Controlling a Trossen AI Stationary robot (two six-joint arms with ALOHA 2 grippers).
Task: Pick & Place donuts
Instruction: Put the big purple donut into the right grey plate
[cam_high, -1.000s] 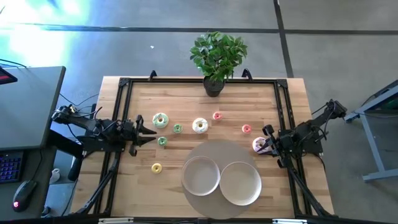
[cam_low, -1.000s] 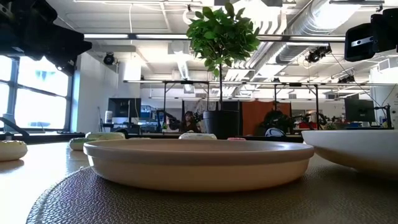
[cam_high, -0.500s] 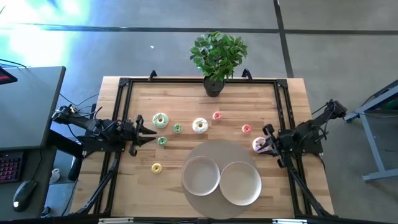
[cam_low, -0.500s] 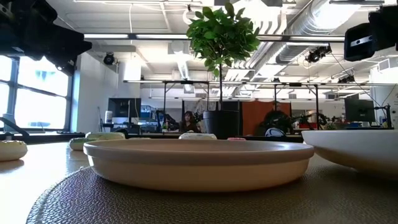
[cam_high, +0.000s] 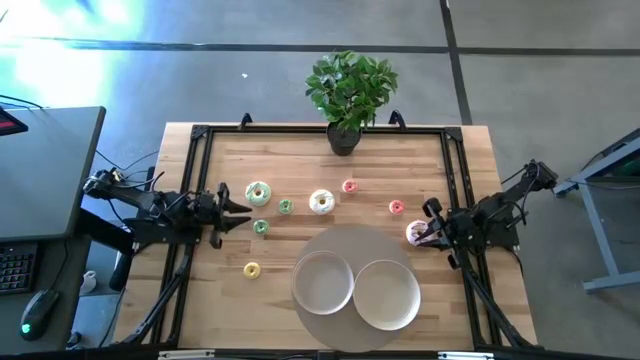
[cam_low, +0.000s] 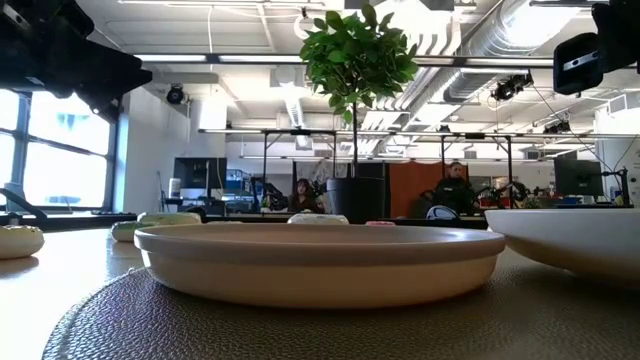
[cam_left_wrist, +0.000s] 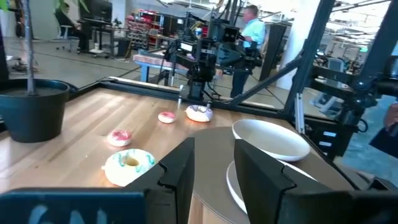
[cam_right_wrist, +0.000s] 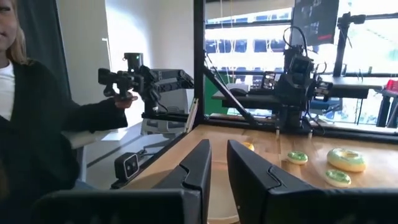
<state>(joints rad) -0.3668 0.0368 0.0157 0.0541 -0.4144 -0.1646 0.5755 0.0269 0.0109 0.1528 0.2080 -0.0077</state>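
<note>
Several toy donuts lie flat on the wooden table (cam_high: 300, 160). The green-iced donut (cam_high: 257, 193) lies far left, two tiny green ones (cam_high: 285, 206) (cam_high: 261, 227) beside it, a tiny yellow one (cam_high: 251, 269) nearer. The white-iced donut (cam_high: 321, 202) is central, with tiny pink-red ones (cam_high: 348, 186) (cam_high: 396, 207) to its right. The pink-iced donut (cam_high: 413, 233) lies at the right edge. My left gripper (cam_high: 245, 207) (cam_left_wrist: 213, 146) is open just left of the green donuts. My right gripper (cam_high: 428, 235) (cam_right_wrist: 219, 149) hovers open over the pink-iced donut (cam_left_wrist: 199, 113).
Two white bowls (cam_high: 322, 282) (cam_high: 386, 294) sit on a round grey mat (cam_high: 350, 240) at the near middle. A potted plant (cam_high: 348, 95) stands at the far edge. A black frame (cam_high: 200, 135) rims the table. People show in the room beyond.
Both arms stay nearly in place; in the low view the right arm has crept up a little. No donut has moved.
</note>
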